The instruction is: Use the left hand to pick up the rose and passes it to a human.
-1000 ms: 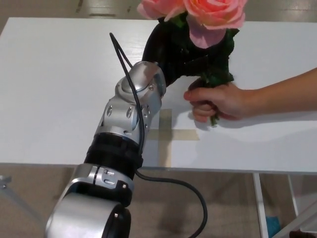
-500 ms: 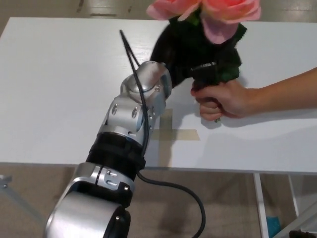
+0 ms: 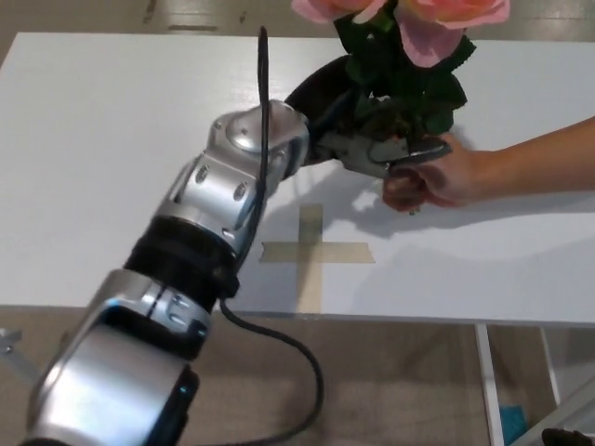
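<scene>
Now the handover is under way — the left hand (image 3: 367, 139) is open at the rose (image 3: 409, 56) above the bench (image 3: 102, 139), and the person's hand (image 3: 437, 177) grips the stem. Next, the open hand should probably draw back.

The rose (image 3: 409, 23) blooms (pink) are cut off by the top edge.
</scene>
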